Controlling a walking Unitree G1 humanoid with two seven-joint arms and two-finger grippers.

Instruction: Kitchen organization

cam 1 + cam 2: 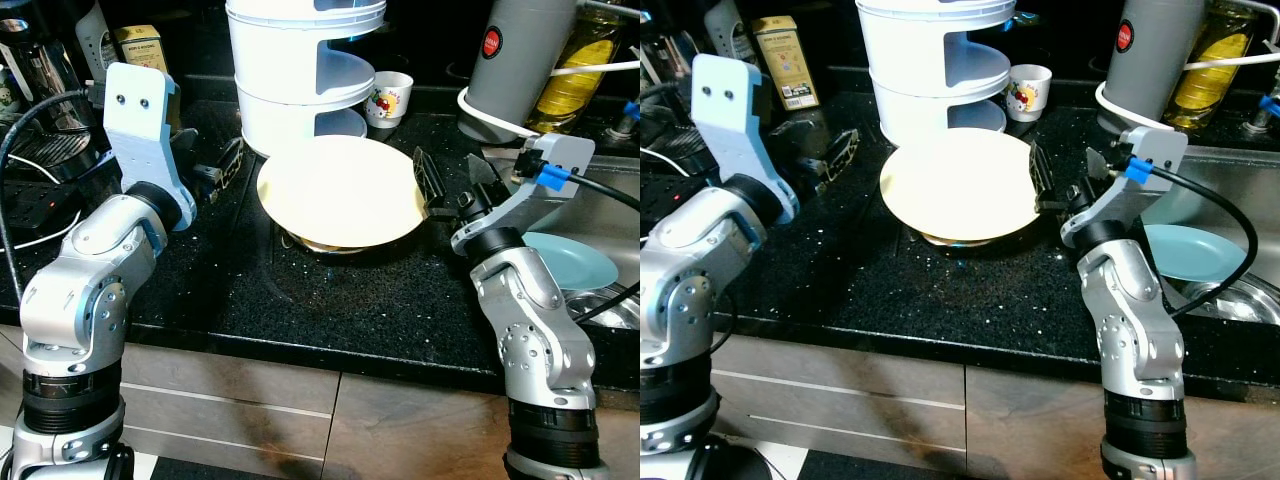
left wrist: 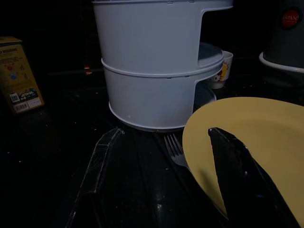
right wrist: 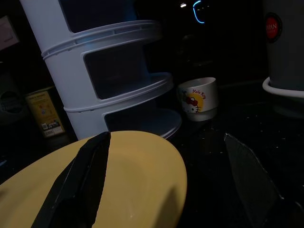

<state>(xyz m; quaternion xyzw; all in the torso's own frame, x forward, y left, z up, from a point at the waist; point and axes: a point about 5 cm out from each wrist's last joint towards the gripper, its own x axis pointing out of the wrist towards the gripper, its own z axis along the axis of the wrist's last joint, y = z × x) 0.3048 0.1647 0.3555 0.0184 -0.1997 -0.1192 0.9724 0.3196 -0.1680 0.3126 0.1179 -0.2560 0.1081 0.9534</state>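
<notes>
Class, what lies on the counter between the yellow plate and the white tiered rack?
A fork, beside the yellow plate before the white tiered rack, in the left wrist view.

— How many plates do you count?
— Two: one yellow plate (image 1: 340, 188) at the centre, and one light blue plate (image 1: 575, 258) at the right edge, in the sink (image 1: 610, 205).
— Cups?
— One small white cup (image 1: 388, 98) with a cartoon print, upper middle.
— And that white tiered rack?
— One white rack (image 1: 300, 65), top centre, with three levels showing.
— Any cutlery?
— One fork (image 2: 175, 149), beside the yellow plate.
— Boxes, bottles?
— One yellow box (image 1: 784, 60) upper left, one oil bottle (image 1: 575, 65) upper right, one grey canister (image 1: 520, 60) beside it.
— End effectors?
— Two: the left end effector (image 1: 222, 170) and the right end effector (image 1: 455, 185).
</notes>
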